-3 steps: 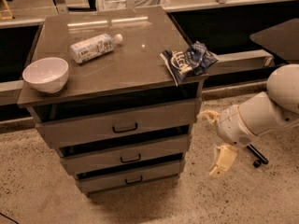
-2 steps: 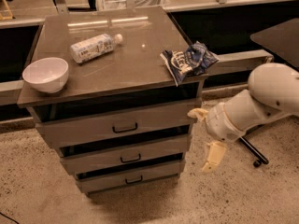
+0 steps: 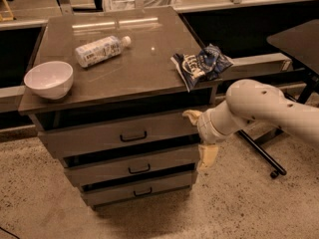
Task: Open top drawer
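Note:
The top drawer (image 3: 99, 139) is the widest of three grey-brown drawers under the cabinet top, with a small black bar handle (image 3: 133, 136) at its centre. Its front sits flush and no inside shows. My gripper (image 3: 199, 136) is at the right end of the top drawer's front, well to the right of the handle. It is open and empty, with one pale finger (image 3: 191, 116) up by the drawer's upper corner and the other (image 3: 207, 156) hanging lower by the middle drawer (image 3: 164, 162).
On the cabinet top lie a white bowl (image 3: 49, 78), a plastic bottle (image 3: 101, 49) and a blue snack bag (image 3: 202, 63) overhanging the right edge. The bottom drawer (image 3: 169, 185) is narrowest. A black table (image 3: 299, 39) and its wheeled leg (image 3: 271, 173) stand at the right.
My arm has swung left, bringing the gripper from beside the cabinet down to the right end of the top drawer front. The drawers have not moved.

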`<action>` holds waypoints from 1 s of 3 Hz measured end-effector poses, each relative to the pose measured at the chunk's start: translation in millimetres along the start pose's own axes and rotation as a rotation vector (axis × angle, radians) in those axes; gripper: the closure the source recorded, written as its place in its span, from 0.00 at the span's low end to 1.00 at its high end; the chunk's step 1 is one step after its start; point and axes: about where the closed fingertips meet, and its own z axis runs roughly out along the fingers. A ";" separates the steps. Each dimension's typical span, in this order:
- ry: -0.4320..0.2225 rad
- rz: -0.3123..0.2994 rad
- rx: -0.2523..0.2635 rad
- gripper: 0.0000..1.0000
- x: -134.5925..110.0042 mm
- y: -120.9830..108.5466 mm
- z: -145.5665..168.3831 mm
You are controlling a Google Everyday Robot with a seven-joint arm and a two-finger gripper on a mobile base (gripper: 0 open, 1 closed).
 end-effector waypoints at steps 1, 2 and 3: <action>0.050 -0.031 0.137 0.00 -1.6 -34.4 1.8; 0.060 0.012 0.150 0.00 0.8 -59.6 7.4; 0.044 0.046 0.094 0.00 0.4 -76.7 25.3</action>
